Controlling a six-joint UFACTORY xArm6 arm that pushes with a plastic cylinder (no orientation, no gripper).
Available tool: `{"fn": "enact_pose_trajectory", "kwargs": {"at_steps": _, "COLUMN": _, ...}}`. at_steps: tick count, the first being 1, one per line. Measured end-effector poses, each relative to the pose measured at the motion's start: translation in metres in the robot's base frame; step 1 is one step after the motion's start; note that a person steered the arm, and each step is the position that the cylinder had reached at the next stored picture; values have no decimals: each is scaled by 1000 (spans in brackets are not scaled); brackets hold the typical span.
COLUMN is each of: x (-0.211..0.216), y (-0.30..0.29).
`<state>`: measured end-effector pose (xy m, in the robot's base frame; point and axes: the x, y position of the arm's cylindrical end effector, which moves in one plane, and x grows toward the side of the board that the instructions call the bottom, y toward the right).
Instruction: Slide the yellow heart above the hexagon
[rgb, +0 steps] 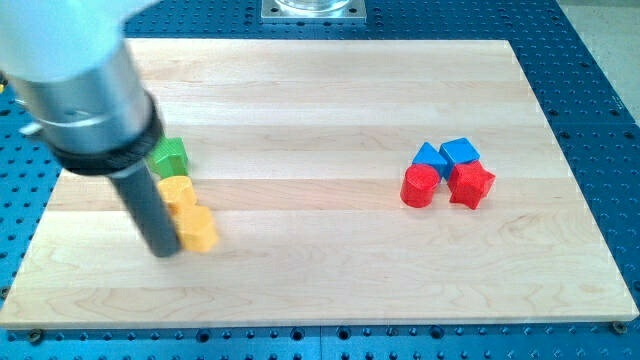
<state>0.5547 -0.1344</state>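
My tip (165, 251) rests on the board at the view's left, touching the left side of a yellow block (198, 229) whose shape I cannot make out for certain. A second yellow block (178, 191) sits just above it, partly hidden by the rod. A green block (170, 156) lies above that one, at the rod's right edge. The three form a short column. Which yellow block is the heart and which the hexagon I cannot tell.
At the view's right, a tight cluster: a blue triangle-like block (431, 157), a blue cube (460, 152), a red cylinder (420, 186) and a red star (471, 184). The arm's large grey body (80, 80) covers the board's upper left corner.
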Motion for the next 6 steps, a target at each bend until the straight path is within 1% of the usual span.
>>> {"fn": "enact_pose_trajectory", "kwargs": {"at_steps": 1, "x": 15, "y": -13}}
{"fn": "enact_pose_trajectory", "kwargs": {"at_steps": 2, "x": -10, "y": -56}}
{"fn": "enact_pose_trajectory", "kwargs": {"at_steps": 3, "x": -54, "y": -38}}
{"fn": "enact_pose_trajectory", "kwargs": {"at_steps": 4, "x": -58, "y": 11}}
{"fn": "enact_pose_trajectory", "kwargs": {"at_steps": 5, "x": -58, "y": 46}}
{"fn": "enact_pose_trajectory", "kwargs": {"at_steps": 6, "x": -36, "y": 35}}
